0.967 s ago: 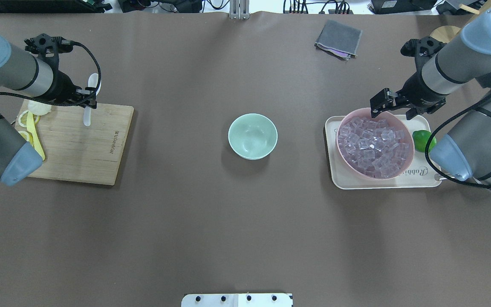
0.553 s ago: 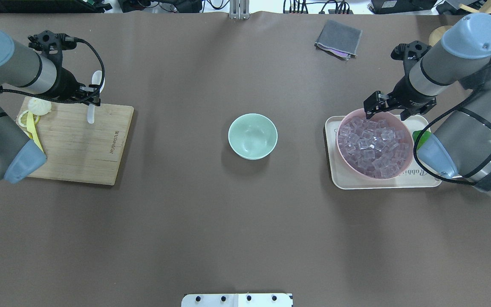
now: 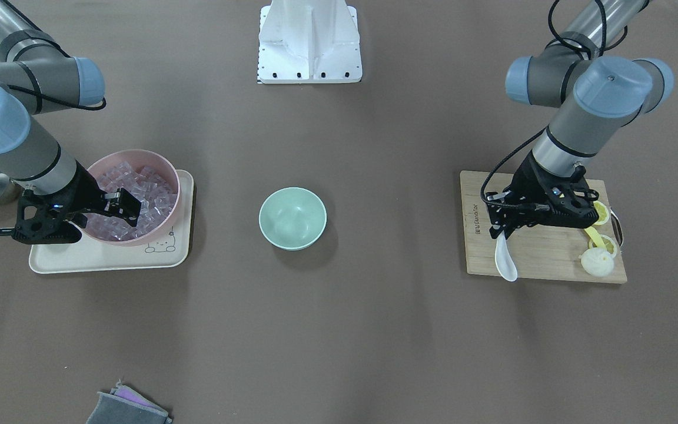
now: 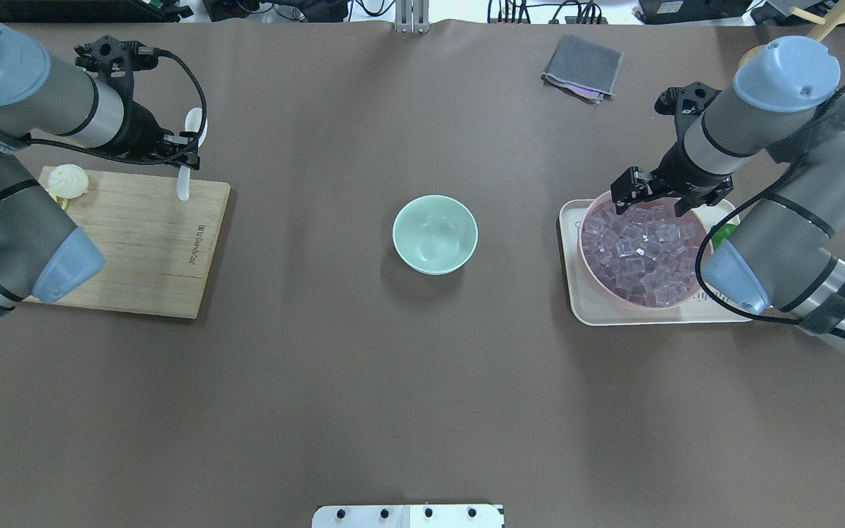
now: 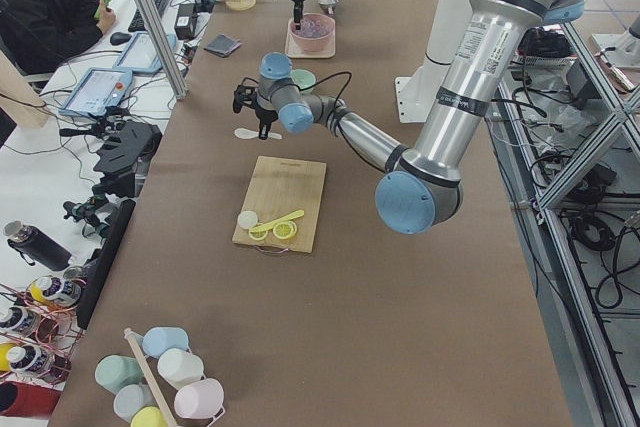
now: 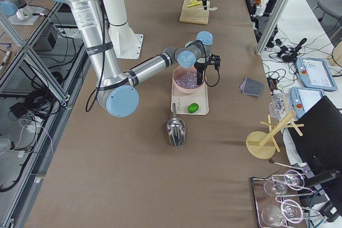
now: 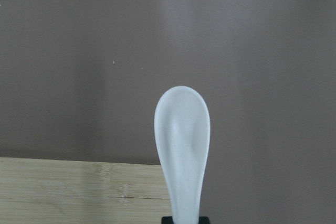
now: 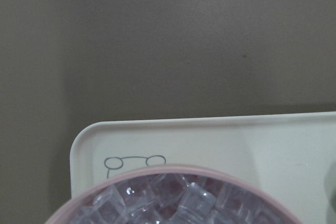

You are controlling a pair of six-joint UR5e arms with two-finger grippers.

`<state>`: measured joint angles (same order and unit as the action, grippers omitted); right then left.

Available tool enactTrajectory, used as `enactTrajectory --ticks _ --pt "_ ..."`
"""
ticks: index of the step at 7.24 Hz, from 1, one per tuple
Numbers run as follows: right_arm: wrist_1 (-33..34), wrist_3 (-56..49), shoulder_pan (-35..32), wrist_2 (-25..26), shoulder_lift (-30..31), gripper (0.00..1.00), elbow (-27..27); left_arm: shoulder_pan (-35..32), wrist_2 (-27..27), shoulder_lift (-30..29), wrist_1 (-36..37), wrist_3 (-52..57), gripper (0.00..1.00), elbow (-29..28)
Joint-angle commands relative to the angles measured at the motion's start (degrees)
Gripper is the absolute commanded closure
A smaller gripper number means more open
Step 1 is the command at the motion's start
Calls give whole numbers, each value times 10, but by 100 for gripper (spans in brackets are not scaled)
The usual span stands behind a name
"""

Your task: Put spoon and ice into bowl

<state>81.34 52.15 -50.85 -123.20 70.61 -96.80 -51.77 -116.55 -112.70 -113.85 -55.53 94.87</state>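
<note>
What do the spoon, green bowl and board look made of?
The spoon: glossy white, soft highlights, likely ceramic or melamine. The green bowl: matte, no glare, probably plastic or fibre composite. The board: pale bamboo or wood, visible grain and strip seams, unfinished-looking.

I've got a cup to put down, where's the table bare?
Widest bare stretch: the table between the mint bowl and the base plate. Also bare: the gaps from it to the cutting board and the cream tray. Crowded: the tray, filled by the pink bowl under the right hand, and the board's far corner, where the left hand holds the spoon.
</note>
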Motion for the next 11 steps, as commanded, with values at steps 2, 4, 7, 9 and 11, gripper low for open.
enactTrajectory --ticks 2,4,7,9,11 --pt "0 9 16 17 -2 0 4 18 4 -14 -2 -25 100 -9" --pt "0 2 15 21 -6 0 5 31 6 -30 -6 -44 100 -20" --pt "0 1 11 19 -6 0 3 32 6 -33 -6 -45 100 -19" --pt "1 1 9 20 0 0 -2 32 6 -33 -6 -48 100 -19" --pt "0 -2 4 21 6 2 -4 33 6 -33 -6 -47 100 -20"
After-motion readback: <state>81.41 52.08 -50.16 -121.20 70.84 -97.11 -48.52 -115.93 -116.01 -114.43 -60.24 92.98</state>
